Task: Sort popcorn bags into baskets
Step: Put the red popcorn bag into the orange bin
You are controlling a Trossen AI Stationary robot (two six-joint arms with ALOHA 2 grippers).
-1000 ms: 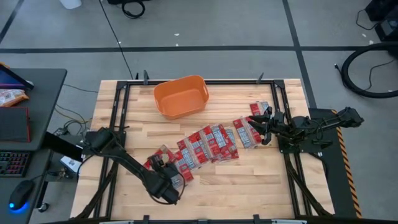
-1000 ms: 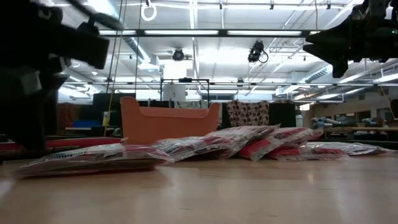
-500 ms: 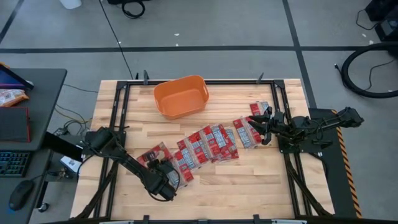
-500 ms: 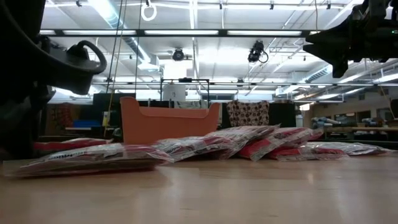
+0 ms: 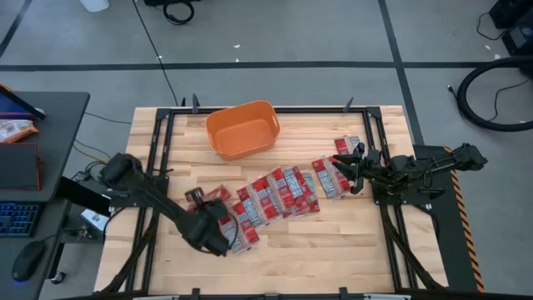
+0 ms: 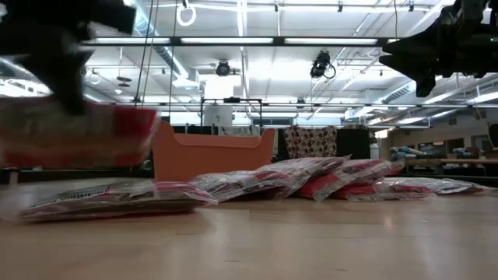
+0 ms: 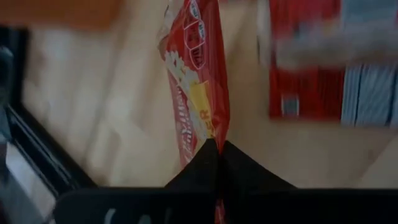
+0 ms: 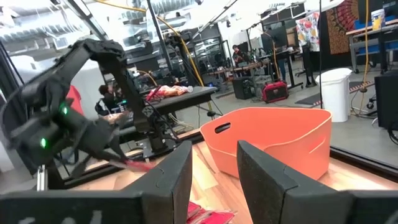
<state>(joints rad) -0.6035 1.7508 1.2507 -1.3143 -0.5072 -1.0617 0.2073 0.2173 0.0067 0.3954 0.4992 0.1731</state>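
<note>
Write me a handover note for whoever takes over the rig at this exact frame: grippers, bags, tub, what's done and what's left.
Left gripper: shut on one popcorn bag, lifted off the table near the left end of the row.
Right gripper: open, holding nothing, hovering over the right end of the row.
Orange tub: at the back of the table, looks empty in the high view.
Remaining bags: overlapping in a diagonal row across the table's middle.
Done: no bag visibly in the tub yet.
Left: carry the held bag to the tub, then clear the row.
</note>
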